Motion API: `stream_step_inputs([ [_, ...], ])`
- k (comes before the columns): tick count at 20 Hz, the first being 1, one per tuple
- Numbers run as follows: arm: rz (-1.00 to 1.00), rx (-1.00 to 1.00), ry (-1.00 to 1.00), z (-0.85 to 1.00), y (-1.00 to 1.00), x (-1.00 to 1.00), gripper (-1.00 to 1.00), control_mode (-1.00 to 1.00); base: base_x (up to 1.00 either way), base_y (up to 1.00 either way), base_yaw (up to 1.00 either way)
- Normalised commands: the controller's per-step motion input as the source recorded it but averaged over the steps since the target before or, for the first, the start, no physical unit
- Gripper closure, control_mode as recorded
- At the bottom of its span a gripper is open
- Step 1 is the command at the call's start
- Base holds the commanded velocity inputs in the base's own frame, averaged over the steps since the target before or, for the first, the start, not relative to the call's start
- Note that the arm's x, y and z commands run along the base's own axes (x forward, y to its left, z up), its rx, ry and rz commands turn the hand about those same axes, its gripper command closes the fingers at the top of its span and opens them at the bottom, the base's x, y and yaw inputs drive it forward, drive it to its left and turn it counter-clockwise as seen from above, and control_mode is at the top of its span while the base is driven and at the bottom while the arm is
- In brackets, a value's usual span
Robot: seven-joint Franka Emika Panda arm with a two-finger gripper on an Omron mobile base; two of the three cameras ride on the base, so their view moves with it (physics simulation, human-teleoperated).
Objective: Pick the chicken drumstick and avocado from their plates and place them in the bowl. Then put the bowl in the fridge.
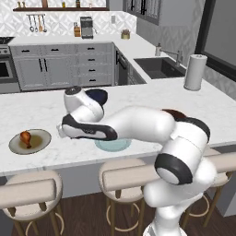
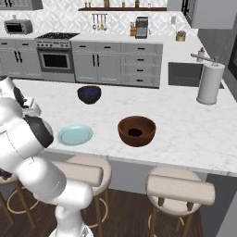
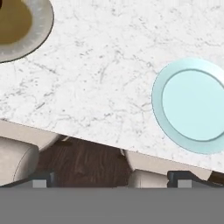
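Note:
The orange-brown chicken drumstick (image 1: 25, 137) lies on the tan-olive plate (image 1: 40, 141) at the counter's left front. The pale blue-green plate (image 2: 75, 134) is bare, and my arm partly covers it in the left base view. A dark oval that looks like the avocado (image 2: 135, 133) rests at the bottom of the reddish-brown bowl (image 2: 136, 124). My gripper (image 1: 59, 131) hovers open over the counter's front edge between the two plates, with nothing held. In the hand view its fingertips (image 3: 39, 182) stand wide apart, the tan plate (image 3: 41, 33) upper left and the blue-green plate (image 3: 192, 105) right. The fridge is out of view.
A dark blue-black bowl (image 2: 89, 94) stands farther back on the counter. A white paper towel roll (image 2: 209, 83) stands at the right near the sink (image 2: 185, 74). Padded stools (image 2: 180, 190) line the counter's front edge below the gripper.

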Motion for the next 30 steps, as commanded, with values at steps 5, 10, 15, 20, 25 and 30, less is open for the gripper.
stream_step_inputs([
  [5, 0.00, 0.10, -0.02, 0.00, 0.95, 0.00, -1.00, -1.00, 0.00, 0.00, 0.00],
  [10, 0.00, 0.12, 0.00, -0.04, 0.80, 0.00, -1.00, -1.00, 0.00, 0.00, 0.00],
  [15, 0.00, 0.13, 0.00, -0.17, 0.44, 0.07, -1.00, -1.00, 0.00, 0.00, 0.00],
  [20, 0.00, 0.07, 0.00, -0.06, 0.49, 0.34, -1.00, -1.00, 0.00, 0.00, 0.00],
  [25, -0.01, 0.00, 0.00, 0.00, 0.31, 0.46, -1.00, -1.00, 0.00, 0.00, 0.00],
  [30, 0.00, 0.00, 0.02, -0.06, 0.29, 0.29, -1.00, -1.00, 0.00, 0.00, 0.00],
])
